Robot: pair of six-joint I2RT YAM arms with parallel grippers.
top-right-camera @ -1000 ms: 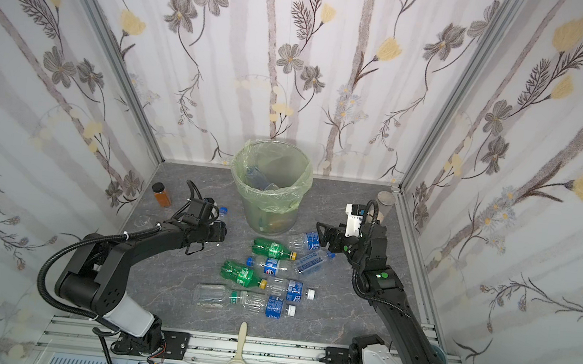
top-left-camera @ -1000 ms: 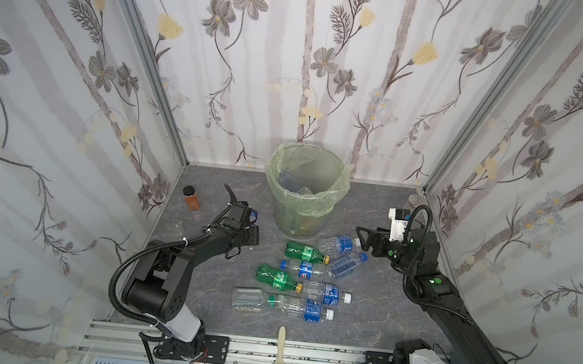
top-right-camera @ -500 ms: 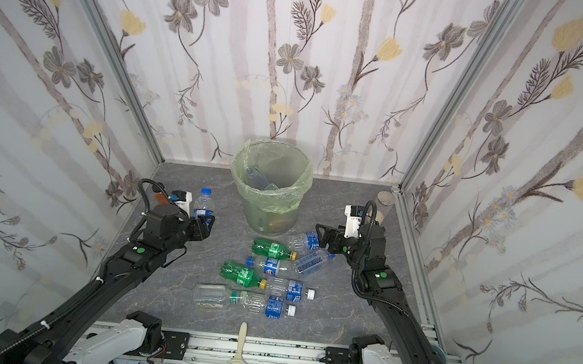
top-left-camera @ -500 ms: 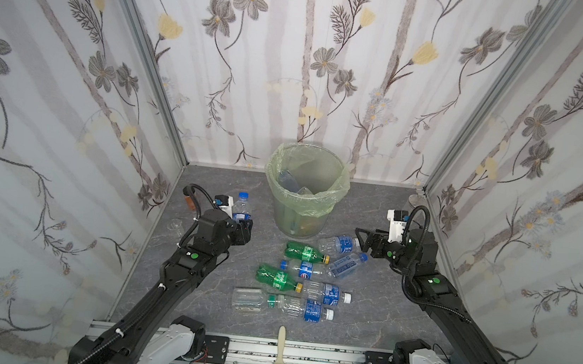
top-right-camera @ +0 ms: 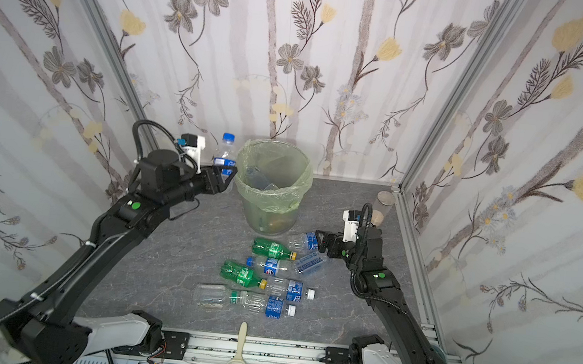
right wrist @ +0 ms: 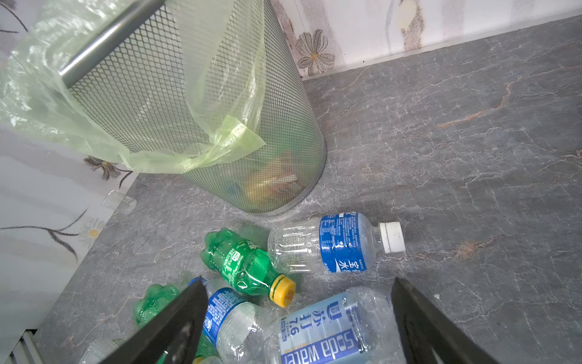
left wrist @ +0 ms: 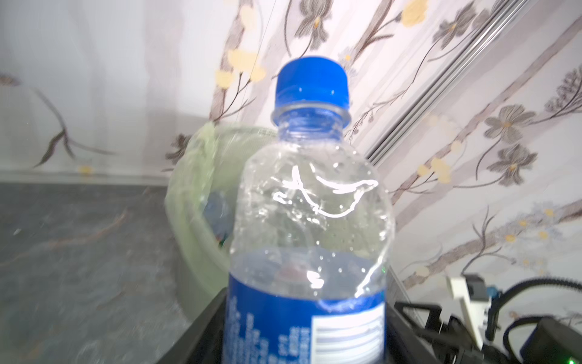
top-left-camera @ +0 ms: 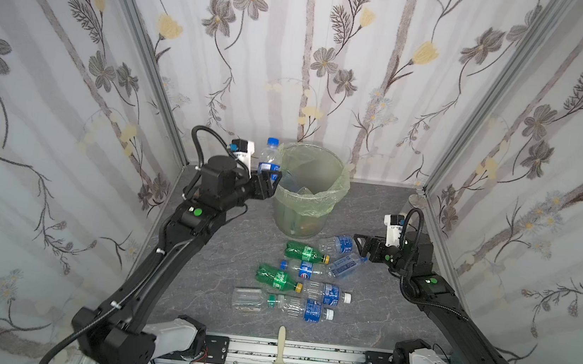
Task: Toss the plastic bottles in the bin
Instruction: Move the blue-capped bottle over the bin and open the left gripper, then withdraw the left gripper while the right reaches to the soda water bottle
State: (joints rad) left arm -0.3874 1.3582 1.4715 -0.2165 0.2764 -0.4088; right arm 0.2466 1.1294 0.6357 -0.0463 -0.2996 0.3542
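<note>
Swinging up off the grey marbled surface (top-left-camera: 223, 257), the left gripper (top-left-camera: 268, 182) reaches the round grey mesh bin with pale green liner (top-left-camera: 297, 220).
A clear plastic bottle with blue cap and label (top-left-camera: 269, 158) stands upright between its jaws, just beside the rim; clamped or loosened, I cannot tell. The right gripper (top-left-camera: 360, 247) hovers wide over the lying bottles (top-left-camera: 305, 269).

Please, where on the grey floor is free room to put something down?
Free: the floor between the left arm and the lying bottles; also behind, between the bin and the clear cylinder. Crowded: in front of the bin, among bottles.
</note>
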